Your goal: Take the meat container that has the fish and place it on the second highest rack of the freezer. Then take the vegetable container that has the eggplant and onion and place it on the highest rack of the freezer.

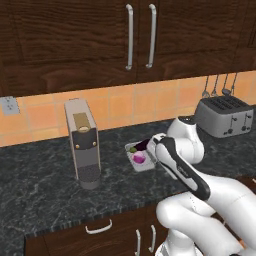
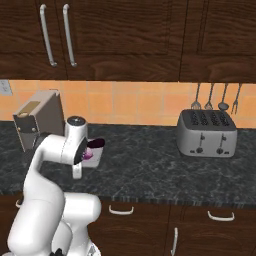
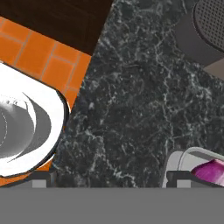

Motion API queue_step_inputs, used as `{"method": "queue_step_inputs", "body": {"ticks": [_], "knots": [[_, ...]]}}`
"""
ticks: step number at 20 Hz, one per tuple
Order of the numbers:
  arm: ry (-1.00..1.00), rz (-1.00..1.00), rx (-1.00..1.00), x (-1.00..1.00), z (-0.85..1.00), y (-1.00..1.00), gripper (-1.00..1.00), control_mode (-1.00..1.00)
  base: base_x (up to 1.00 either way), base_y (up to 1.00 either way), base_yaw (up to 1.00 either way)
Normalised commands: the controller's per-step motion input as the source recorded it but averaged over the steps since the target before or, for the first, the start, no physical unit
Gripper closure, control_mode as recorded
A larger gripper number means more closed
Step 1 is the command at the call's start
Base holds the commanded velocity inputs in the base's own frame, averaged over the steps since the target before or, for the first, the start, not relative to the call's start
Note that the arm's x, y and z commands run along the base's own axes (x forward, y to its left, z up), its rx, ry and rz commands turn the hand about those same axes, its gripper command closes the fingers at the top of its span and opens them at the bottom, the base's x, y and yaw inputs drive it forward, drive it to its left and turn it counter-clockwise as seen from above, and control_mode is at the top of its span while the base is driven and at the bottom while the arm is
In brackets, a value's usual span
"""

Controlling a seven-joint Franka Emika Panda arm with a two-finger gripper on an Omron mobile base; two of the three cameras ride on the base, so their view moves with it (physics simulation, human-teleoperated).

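Speckled dark stone counter (image 1: 45,175), shallow tray (image 1: 131,160) (purple onion (image 1: 139,158))

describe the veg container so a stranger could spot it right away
On the dark stone counter, look between the tall coffee machine on the left and the silver toaster on the right. The vegetable container is the shallow pale tray there, with purple produce inside.

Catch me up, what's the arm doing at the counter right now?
The arm is hanging over the vegetable container on the dark counter, between the coffee machine and the toaster. Its claw is open and holds nothing; the hand view shows the container's corner with the purple onion just beside one fingertip. The container sits on the counter, not yet grasped.
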Motion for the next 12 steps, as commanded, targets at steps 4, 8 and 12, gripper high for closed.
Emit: {"method": "queue_step_inputs", "body": {"ticks": [4,8,12], "knots": [[0.0,0.0,0.0,0.43,-0.42,0.0,-1.0,-1.0,0.0,0.0,0.0],[0.0,0.0,0.0,0.45,-0.02,0.0,-1.0,-1.0,0.0,0.0,0.0],[0.0,0.0,0.0,0.34,0.0,0.0,-1.0,-1.0,0.0,0.0,0.0]]}}
